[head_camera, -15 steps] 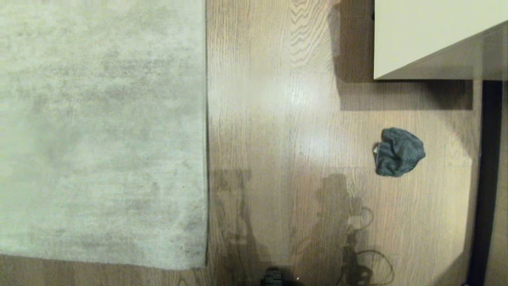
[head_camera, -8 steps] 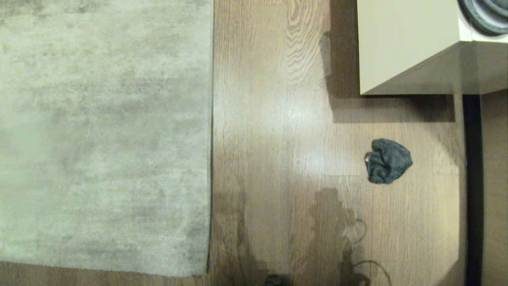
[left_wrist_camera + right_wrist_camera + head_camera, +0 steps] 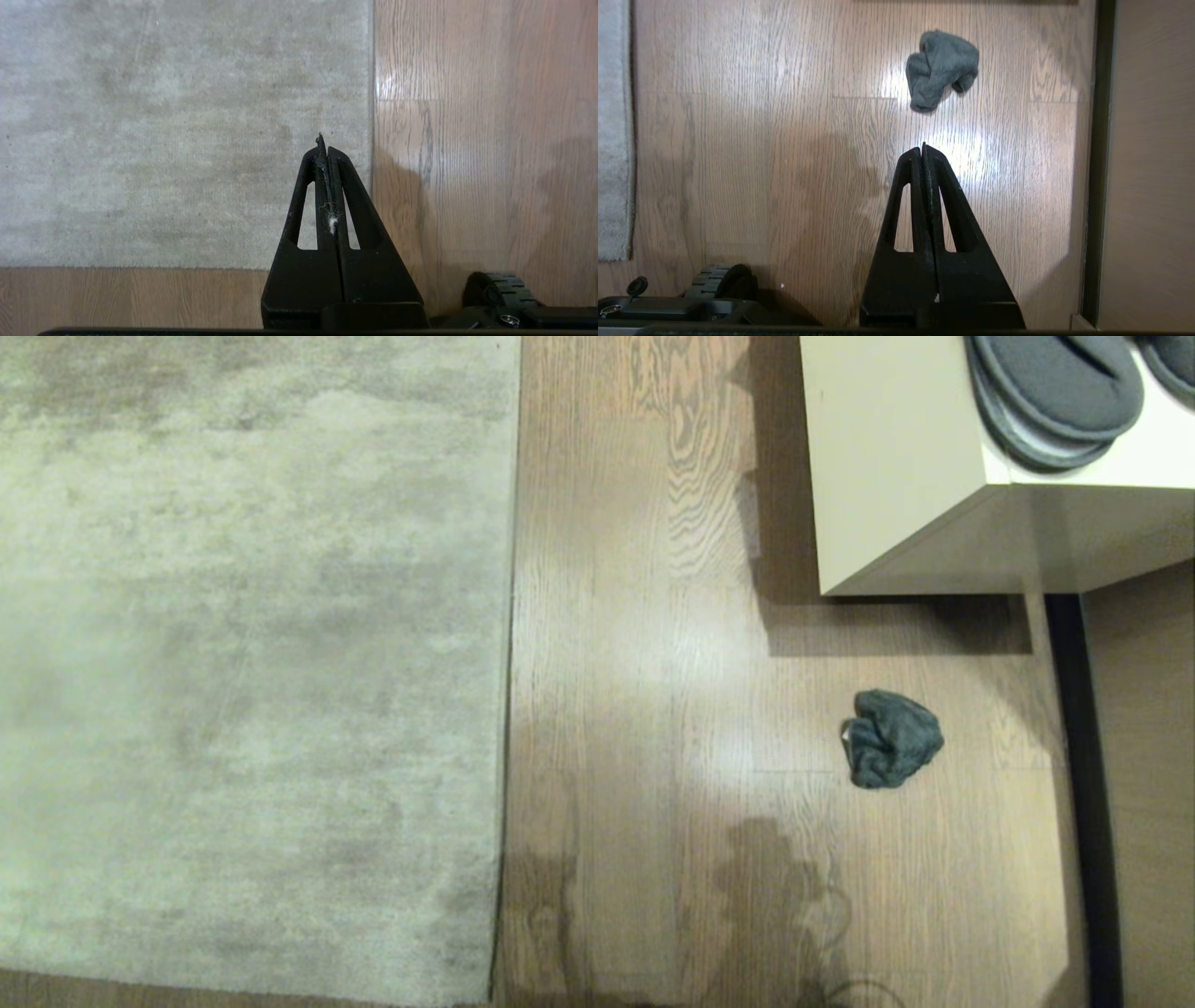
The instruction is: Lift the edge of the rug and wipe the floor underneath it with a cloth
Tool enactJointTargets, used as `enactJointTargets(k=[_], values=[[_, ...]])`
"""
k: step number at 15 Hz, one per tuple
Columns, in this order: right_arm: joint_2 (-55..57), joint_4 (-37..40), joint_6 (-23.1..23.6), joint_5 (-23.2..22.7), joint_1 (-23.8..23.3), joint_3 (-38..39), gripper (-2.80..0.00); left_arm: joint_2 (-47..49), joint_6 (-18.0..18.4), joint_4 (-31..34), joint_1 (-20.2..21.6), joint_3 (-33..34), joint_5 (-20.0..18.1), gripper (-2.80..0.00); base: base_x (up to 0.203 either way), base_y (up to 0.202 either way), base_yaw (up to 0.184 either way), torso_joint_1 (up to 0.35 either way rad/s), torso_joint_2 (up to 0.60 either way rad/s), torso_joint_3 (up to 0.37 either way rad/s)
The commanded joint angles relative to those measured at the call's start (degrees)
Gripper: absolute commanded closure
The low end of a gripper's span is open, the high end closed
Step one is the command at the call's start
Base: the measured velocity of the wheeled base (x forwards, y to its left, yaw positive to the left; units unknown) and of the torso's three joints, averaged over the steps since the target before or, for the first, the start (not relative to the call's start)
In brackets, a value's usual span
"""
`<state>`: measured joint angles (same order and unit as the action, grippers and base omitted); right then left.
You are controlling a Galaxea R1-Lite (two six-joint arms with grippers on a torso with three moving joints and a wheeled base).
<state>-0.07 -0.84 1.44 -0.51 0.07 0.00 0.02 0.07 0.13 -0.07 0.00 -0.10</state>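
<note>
The pale grey-beige rug (image 3: 243, 653) covers the left of the head view; its straight rug edge (image 3: 509, 663) runs down to a square corner at the lower left. Wood-plank floor (image 3: 635, 709) lies right of it. The crumpled dark teal-grey cloth (image 3: 890, 738) sits on the floor at the right. Neither arm shows in the head view. My left gripper (image 3: 323, 140) hangs shut and empty above the rug (image 3: 187, 140) near its corner edge (image 3: 372, 140). Shut and empty too, my right gripper (image 3: 923, 147) hovers over bare floor, short of the cloth (image 3: 941, 67).
A cream cabinet (image 3: 896, 476) stands at the upper right with dark grey slippers (image 3: 1055, 392) on top. A dark strip (image 3: 1083, 803) runs along the right side beside a brown panel. The robot's base wheel (image 3: 721, 280) shows in the wrist views.
The whole head view has shifted as the camera tilted: the cabinet and cloth slid down and left, and the slippers came into view. The things themselves have not moved.
</note>
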Motion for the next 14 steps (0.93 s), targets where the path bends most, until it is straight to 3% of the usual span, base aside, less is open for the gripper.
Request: enactJointTargets(k=[1, 14], values=[[0.1, 0.0, 0.0, 0.0, 0.0, 0.0, 0.00, 0.0, 0.0, 0.0, 0.0, 0.0, 0.0, 0.00, 0.000, 0.000, 0.000, 0.002, 0.01, 0.200], [0.1, 0.0, 0.0, 0.0, 0.0, 0.0, 0.00, 0.0, -1.5, 0.0, 0.0, 0.0, 0.0, 0.00, 0.000, 0.000, 0.000, 0.003, 0.00, 0.205]])
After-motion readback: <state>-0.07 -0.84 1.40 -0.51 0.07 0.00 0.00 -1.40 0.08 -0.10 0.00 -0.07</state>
